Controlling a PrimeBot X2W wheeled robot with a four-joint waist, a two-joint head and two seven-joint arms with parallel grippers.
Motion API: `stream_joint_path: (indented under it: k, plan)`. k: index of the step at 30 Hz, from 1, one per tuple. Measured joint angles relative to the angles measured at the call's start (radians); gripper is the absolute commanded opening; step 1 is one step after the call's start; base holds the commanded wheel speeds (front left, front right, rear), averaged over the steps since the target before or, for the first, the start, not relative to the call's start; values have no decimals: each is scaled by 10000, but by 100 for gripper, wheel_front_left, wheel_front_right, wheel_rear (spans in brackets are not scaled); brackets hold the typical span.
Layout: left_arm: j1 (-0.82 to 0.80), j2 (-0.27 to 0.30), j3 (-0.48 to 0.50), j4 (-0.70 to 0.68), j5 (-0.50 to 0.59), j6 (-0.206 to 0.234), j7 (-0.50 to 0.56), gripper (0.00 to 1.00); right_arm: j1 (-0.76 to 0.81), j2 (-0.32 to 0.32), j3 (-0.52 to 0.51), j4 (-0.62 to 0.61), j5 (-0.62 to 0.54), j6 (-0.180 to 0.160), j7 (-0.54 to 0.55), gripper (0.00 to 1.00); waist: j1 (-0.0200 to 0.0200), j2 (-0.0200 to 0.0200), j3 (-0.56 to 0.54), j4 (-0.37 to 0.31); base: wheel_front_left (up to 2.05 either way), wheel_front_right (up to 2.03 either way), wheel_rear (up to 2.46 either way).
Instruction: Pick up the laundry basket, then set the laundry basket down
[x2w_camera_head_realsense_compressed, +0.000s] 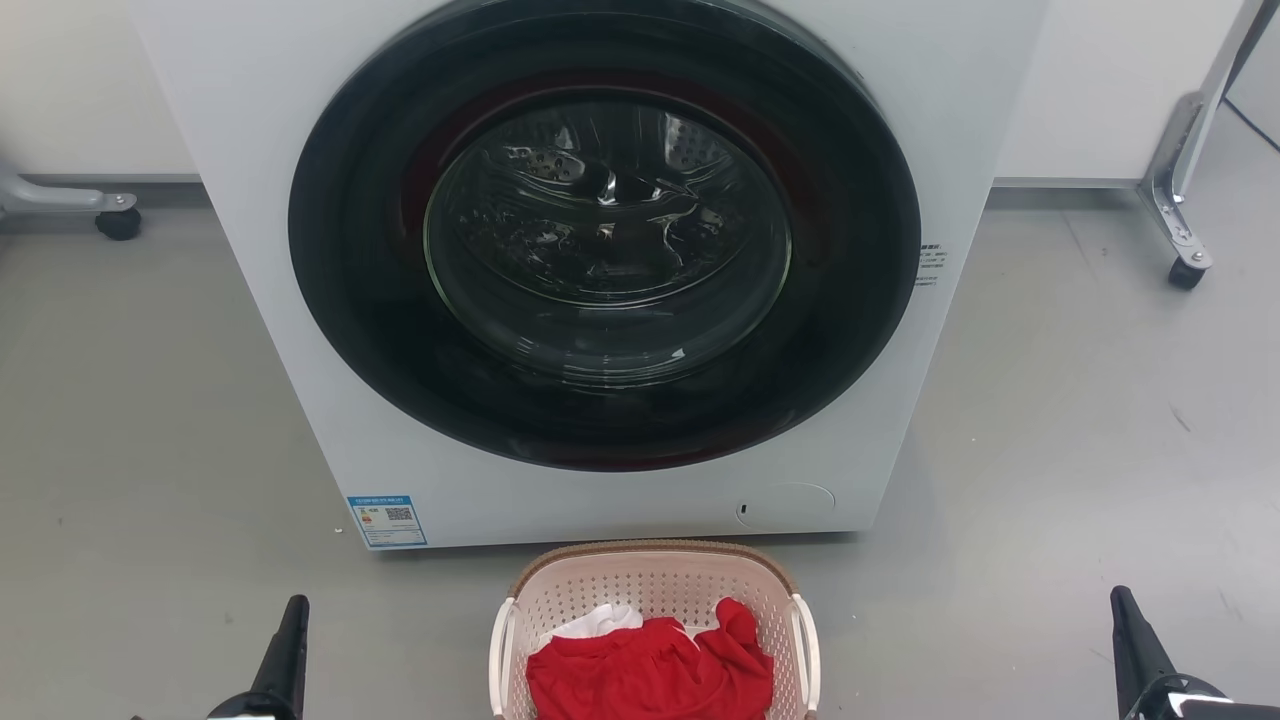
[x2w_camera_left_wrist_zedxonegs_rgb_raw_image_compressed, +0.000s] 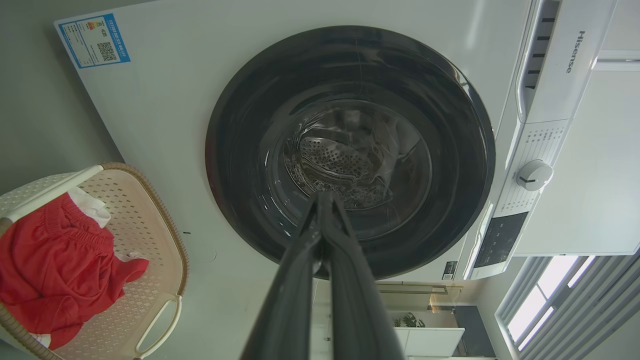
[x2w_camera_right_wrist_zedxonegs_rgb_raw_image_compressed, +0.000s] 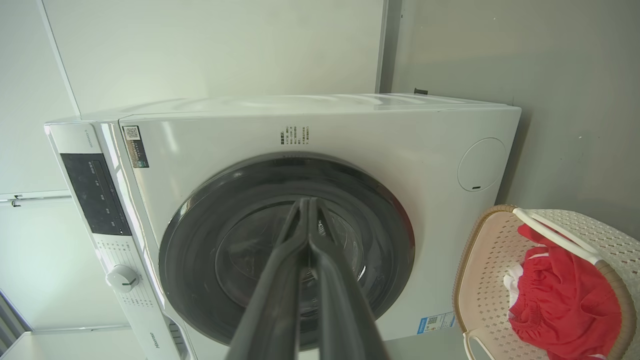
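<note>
The laundry basket (x2w_camera_head_realsense_compressed: 650, 585) sat on the floor (x2w_camera_head_realsense_compressed: 150, 450) right in front of the washer (x2w_camera_head_realsense_compressed: 600, 480), red clothes (x2w_camera_head_realsense_compressed: 650, 670) piled inside. The left hand (x2w_camera_left_wrist_zedxonegs_rgb_raw_image_compressed: 325, 200) and right hand (x2w_camera_right_wrist_zedxonegs_rgb_raw_image_compressed: 306, 202) were both pinched closed on nothing, out to either side of the basket, not touching it.

Bare grey floor (x2w_camera_head_realsense_compressed: 150, 450) flanks the pale pink perforated plastic basket (x2w_camera_head_realsense_compressed: 650, 590) on both sides; large white front-loading washer (x2w_camera_head_realsense_compressed: 480, 500) stands close behind its far rim.
</note>
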Motion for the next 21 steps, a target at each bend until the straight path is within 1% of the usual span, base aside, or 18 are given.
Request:
stream_joint_path:
  k: [21]
  plan:
    - [0,0,0,-17,0,0,0,0,0,0,0,-2,0,0,0,0,0,0,0,0,0,0,0]
